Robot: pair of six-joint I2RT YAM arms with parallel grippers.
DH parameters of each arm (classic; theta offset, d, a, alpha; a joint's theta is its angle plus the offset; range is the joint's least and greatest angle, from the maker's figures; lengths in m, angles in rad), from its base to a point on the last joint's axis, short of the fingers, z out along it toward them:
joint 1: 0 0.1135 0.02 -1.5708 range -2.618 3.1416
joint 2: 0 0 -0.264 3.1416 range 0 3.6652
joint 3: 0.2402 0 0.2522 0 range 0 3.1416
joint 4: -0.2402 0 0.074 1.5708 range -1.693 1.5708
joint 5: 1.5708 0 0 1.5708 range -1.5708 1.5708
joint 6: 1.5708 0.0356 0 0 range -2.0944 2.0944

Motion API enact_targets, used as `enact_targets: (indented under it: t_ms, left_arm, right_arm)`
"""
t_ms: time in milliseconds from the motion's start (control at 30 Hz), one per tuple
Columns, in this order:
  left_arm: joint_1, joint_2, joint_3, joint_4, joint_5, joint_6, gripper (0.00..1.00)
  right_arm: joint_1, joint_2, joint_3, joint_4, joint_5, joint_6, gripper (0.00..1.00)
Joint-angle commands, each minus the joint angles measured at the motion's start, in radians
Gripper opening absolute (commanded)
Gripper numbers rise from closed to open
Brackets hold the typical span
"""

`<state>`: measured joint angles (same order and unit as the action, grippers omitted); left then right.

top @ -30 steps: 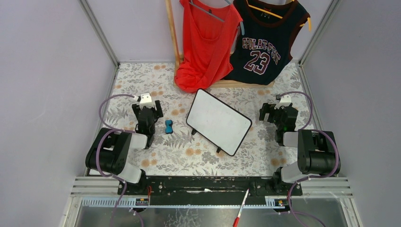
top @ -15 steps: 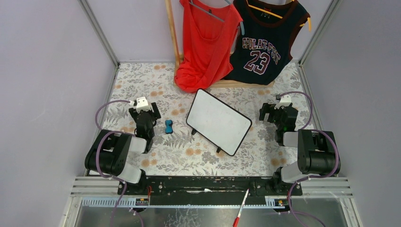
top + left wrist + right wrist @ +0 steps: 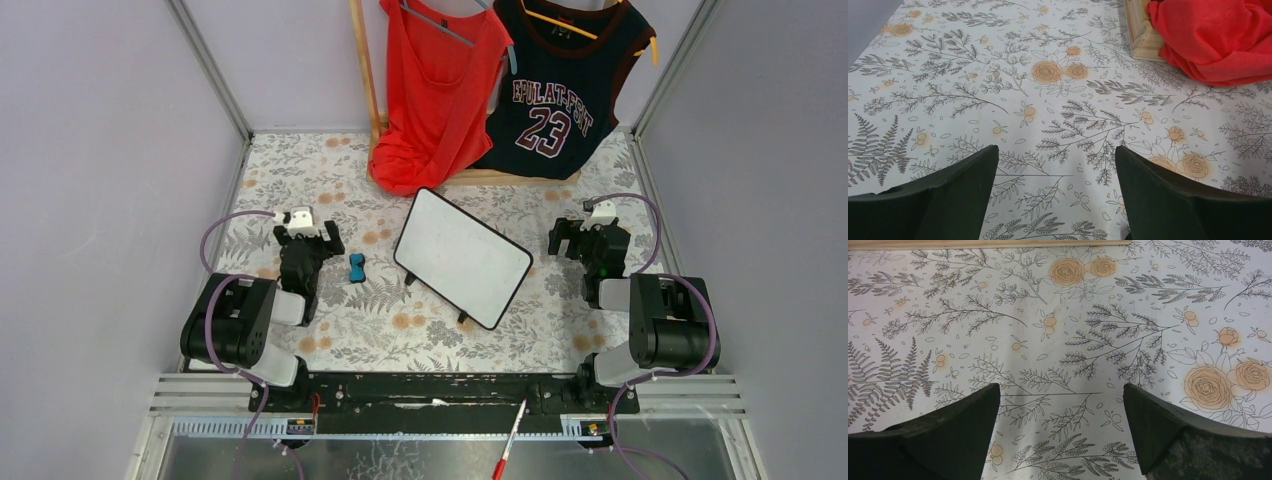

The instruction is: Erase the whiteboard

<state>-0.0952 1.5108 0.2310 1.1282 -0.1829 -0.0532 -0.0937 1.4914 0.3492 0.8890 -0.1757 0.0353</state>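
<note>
— Whiteboard (image 3: pixel 462 257), where is it?
— Mid-table, turned diagonally between the arms. It has a flat white face and a thin black frame with rounded corners.
— Left end effector (image 3: pixel 310 240)?
— Folded back low, fingers spread wide, holding nothing, near a small blue block (image 3: pixel 356 267).
— Right end effector (image 3: pixel 582 238)?
— Same pose, wide open and empty, over the floral-print table (image 3: pixel 400 335).

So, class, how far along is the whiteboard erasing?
Done: the whiteboard shows no marks from above. In hand: nothing; the left gripper and right gripper are open and empty, the eraser lying on the table between left gripper and whiteboard. Left: apparently nothing, unless faint marks escape this view.
</note>
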Motion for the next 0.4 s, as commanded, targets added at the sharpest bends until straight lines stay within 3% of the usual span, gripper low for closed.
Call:
enact_targets:
  t_ms: [0,367]
  left_arm:
    - [0.006,0.007,-0.008,0.094,0.021,0.020,0.88]
    - [0.006,0.008,-0.009,0.094,0.021,0.020,0.92]
  right_arm:
    - [-0.001,0.000,0.014,0.058,0.002,0.005,0.99]
    - [-0.001,0.000,0.014,0.059,0.002,0.004,0.99]
